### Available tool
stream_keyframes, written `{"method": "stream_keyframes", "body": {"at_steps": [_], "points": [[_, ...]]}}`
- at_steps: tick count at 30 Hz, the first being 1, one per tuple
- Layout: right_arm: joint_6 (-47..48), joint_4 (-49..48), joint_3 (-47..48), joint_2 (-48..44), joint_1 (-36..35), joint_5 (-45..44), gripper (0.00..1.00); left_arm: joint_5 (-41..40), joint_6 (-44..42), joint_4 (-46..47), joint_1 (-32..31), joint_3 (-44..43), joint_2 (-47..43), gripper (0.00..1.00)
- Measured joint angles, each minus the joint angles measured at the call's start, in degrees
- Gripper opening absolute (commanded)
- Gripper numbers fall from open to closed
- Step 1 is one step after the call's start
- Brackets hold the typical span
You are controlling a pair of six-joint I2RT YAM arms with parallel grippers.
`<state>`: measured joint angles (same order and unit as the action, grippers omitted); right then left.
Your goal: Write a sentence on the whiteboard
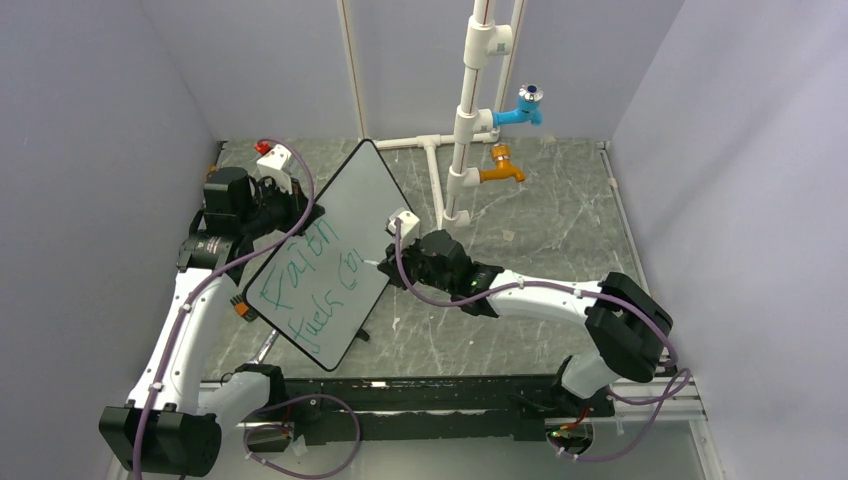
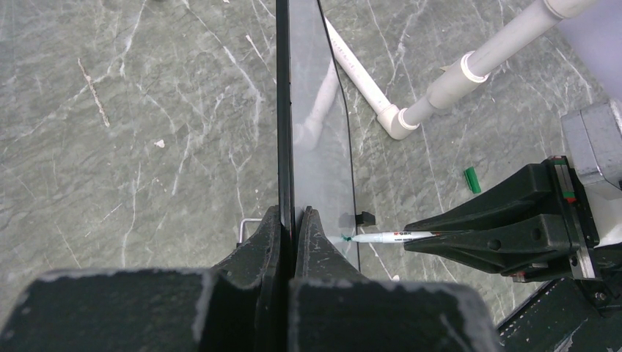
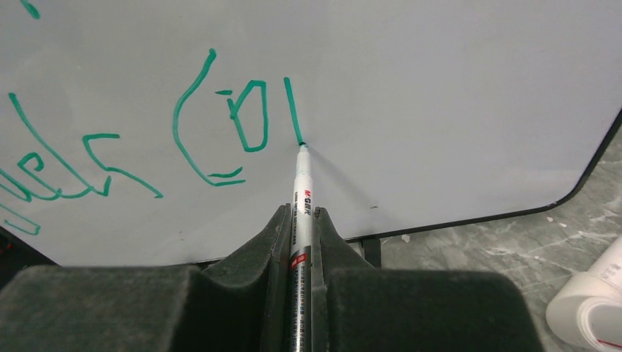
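- Left jaws pinch the tilted whiteboard (image 1: 355,200) by its edge.
- Right jaws pinch a marker (image 3: 302,191), its tip touching the end of a green stroke in the sentence (image 1: 298,272).

Left arm (image 1: 190,320) rose beside the left side of the whiteboard (image 1: 345,215), wrist bent toward it. The left gripper (image 2: 292,214) was clamped on the whiteboard's edge, one finger on each face. Right arm (image 1: 560,295) reached in low from the whiteboard's right. The right gripper (image 3: 302,214) was closed on a marker (image 3: 303,183), fingers aimed at the whiteboard's written face.
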<state>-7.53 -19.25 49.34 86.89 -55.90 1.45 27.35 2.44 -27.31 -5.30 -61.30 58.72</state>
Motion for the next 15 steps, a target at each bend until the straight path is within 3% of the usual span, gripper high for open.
{"method": "stream_keyframes", "body": {"at_steps": [15], "points": [[2.9,3.8,7.8,1.1,0.2,-4.0,0.00,-0.1,0.0,0.0,0.0,0.0,0.0,0.00]]}}
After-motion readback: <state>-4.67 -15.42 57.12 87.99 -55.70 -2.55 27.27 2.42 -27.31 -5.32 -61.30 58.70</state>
